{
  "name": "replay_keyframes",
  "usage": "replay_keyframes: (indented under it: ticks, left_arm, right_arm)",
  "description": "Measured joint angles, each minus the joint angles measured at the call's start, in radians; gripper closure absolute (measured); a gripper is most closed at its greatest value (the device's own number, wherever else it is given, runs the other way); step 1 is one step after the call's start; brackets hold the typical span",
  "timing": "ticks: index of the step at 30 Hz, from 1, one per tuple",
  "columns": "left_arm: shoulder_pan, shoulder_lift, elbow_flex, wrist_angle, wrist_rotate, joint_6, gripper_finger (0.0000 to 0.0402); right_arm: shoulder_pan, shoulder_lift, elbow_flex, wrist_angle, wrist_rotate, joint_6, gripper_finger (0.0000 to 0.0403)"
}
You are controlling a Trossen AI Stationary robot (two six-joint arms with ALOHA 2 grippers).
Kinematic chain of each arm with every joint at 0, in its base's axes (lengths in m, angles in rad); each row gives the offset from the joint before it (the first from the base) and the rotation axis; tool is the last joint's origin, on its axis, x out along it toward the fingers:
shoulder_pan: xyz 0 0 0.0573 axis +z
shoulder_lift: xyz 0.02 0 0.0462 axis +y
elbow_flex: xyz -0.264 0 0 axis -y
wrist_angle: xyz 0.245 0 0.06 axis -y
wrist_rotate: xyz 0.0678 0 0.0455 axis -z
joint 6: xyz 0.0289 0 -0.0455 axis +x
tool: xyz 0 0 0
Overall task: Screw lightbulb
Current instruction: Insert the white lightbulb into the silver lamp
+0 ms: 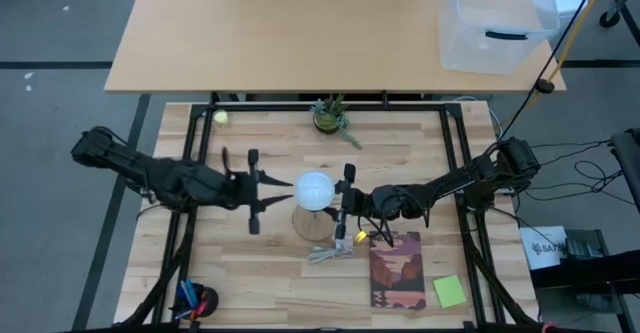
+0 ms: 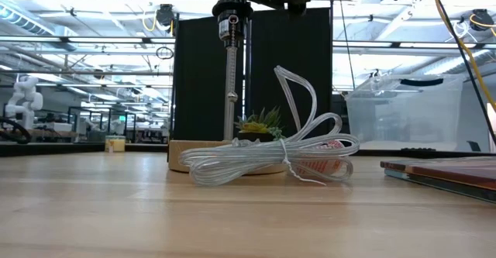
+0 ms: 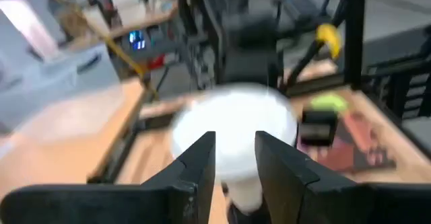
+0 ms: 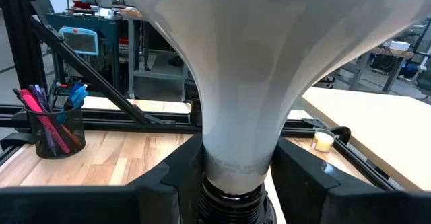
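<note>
At mid-desk, eyes on the lightbulb (image 1: 313, 190): upright, frosted globe on top, pale neck pointing down into the black socket (image 4: 232, 207) of the round wooden disc (image 1: 313, 223). Seated there, though cannot tell how deep in the thread.

Over to the left tool (image 1: 283, 190), reaching in from the left side of the desk (image 1: 250, 283). Open, with a clear gap between its two dark fingers (image 3: 199, 167). Hanging just beside the globe at globe height, tips aimed at it, nothing held. From the left wrist, seeing the white globe (image 3: 232, 133) beyond the fingertips rather than between them.

Now the right tool (image 1: 340, 205), coming in from the opposite side and lower down. Closed on the bulb's neck (image 4: 236, 116), one finger (image 4: 168, 183) pressed against each flank, right above the socket.

Around the disc: a coil of clear cable (image 1: 325, 255) just in front, touching the base in the low view (image 2: 271, 161). Beside that, a book (image 1: 397, 270) lying flat, then a green note pad (image 1: 449, 291) near the front right corner. At the front left corner, a cup of pens (image 1: 195, 300). Along the far edge, a small potted plant (image 1: 330, 118) and, well apart to its left, a small pale-yellow candle in a glass.
</note>
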Motion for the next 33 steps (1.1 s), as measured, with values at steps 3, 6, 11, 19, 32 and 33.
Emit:
replay_keyframes:
  ticks: [3, 6, 11, 19, 32, 33]
  left_arm:
    - [-0.013, 0.001, -0.089, 0.122, -0.086, -0.046, 0.0295]
    - [-0.032, 0.000, -0.186, 0.308, -0.145, -0.050, 0.0297]
    - [-0.056, 0.002, -0.261, 0.396, -0.220, -0.050, 0.0350]
    - [-0.083, 0.001, -0.268, 0.390, -0.223, -0.066, 0.0399]
    - [-0.039, 0.108, -0.269, 0.452, -0.115, -0.095, 0.0401]
    - [-0.033, 0.108, -0.269, 0.457, -0.101, -0.095, 0.0401]
  right_arm:
    - [0.000, 0.000, 0.000, 0.000, 0.005, 0.001, 0.0257]
    - [0.000, 0.000, 0.000, -0.001, 0.003, 0.000, 0.0257]
    - [0.000, 0.000, 0.000, -0.001, -0.004, -0.008, 0.0257]
    - [-0.001, 0.000, 0.000, -0.001, -0.002, -0.010, 0.0257]
    - [-0.002, 0.000, -0.002, 0.003, -0.001, -0.007, 0.0257]
    - [-0.002, 0.000, -0.002, 0.003, -0.001, -0.007, 0.0257]
